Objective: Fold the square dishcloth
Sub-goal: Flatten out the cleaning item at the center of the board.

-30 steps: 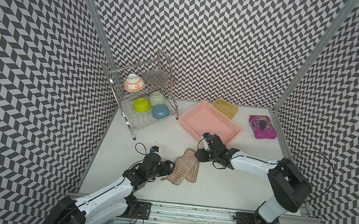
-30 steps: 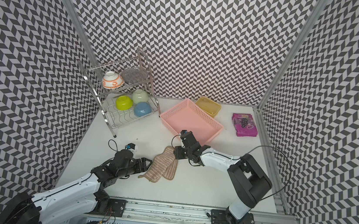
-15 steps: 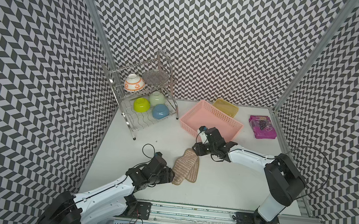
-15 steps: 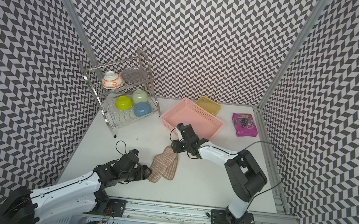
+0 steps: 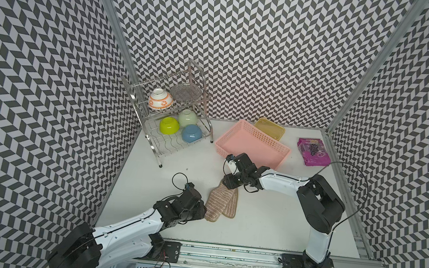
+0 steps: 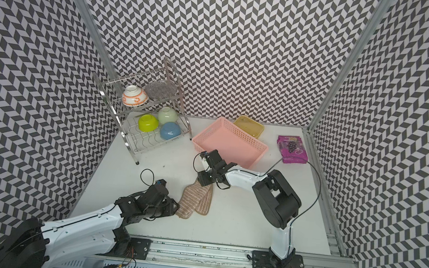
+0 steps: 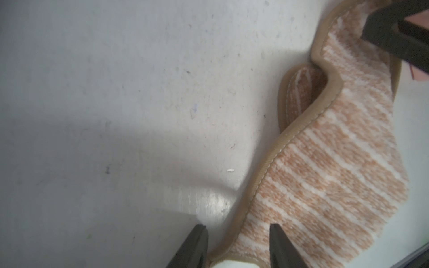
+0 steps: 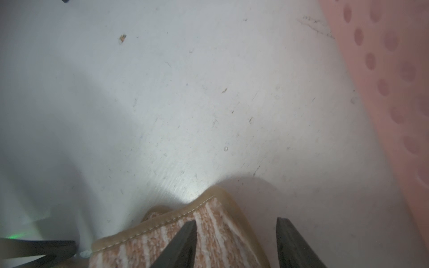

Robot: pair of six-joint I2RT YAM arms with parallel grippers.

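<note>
The square dishcloth (image 5: pixel 221 204) lies bunched on the surface (image 5: pixel 266 227); left jaws and right jaws stand apart, straddling its opposite ends.

Before me: steel wire dish rack (image 5: pixel 163 146) with upturned bowls (image 5: pixel 168 125), pink perforated plastic basket (image 5: pixel 264 137), yellow translucent tub (image 5: pixel 269 128) just behind it, purple snack packet (image 5: pixel 313 152).

Print on purple packet (image 5: pixel 313 152) is unreadable.
</note>
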